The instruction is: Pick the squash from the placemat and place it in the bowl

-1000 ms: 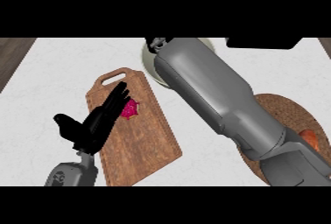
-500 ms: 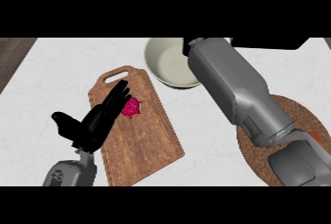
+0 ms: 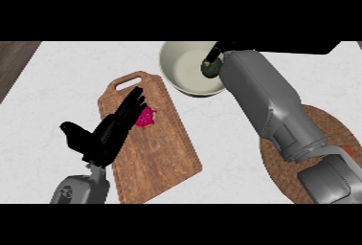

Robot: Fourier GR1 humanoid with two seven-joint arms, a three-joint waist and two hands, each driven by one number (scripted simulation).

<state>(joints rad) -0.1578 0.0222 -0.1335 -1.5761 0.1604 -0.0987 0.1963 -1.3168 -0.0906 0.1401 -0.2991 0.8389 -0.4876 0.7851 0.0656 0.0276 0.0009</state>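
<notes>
The right hand (image 3: 220, 49) grips the dark green squash (image 3: 212, 69) over the cream bowl (image 3: 185, 60). The left hand (image 3: 106, 131) rests open above the wooden cutting board (image 3: 159, 158).

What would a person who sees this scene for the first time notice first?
The big grey right forearm crosses the picture from the lower right up to the cream bowl at the top, where a dark green squash shows over the bowl. At the left, the open left hand rests over a wooden cutting board bearing a small magenta thing.
</notes>
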